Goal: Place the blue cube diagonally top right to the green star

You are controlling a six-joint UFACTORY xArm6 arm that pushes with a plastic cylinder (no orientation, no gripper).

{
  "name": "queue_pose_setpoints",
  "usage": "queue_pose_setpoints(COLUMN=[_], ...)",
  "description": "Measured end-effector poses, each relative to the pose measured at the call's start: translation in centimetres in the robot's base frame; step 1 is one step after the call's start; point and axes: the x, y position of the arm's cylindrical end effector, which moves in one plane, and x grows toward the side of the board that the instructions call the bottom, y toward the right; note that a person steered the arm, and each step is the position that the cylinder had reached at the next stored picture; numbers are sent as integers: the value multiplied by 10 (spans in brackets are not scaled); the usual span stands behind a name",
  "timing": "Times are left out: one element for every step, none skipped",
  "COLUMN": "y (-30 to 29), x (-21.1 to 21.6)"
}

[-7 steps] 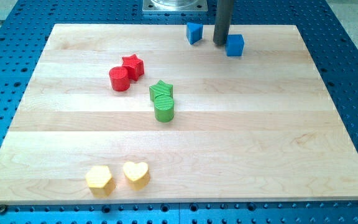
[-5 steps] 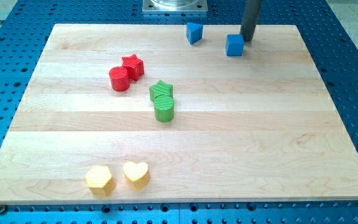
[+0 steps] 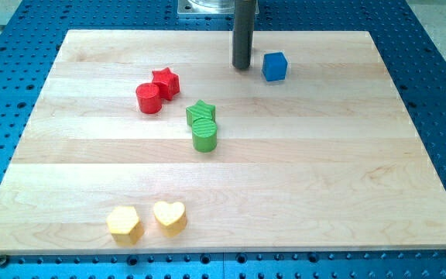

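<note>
The blue cube lies near the view's top, right of centre on the wooden board. The green star sits near the board's middle, down and to the left of the cube, touching a green cylinder just below it. My tip rests on the board just left of the blue cube, with a small gap between them, and up and to the right of the green star. The rod hides the spot where a second blue block stood.
A red star and a red cylinder touch each other left of the green pair. A yellow hexagon and a yellow heart lie near the view's bottom left. The arm's metal base is at the top edge.
The blue cube has slid left and slightly down. My tip went from the cube's upper right to its left side. The second blue block no longer shows.
</note>
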Motion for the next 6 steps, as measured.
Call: queue_pose_setpoints(y=[46, 101, 92, 19, -53, -13], x=[-31, -25, 2, 4, 4, -18])
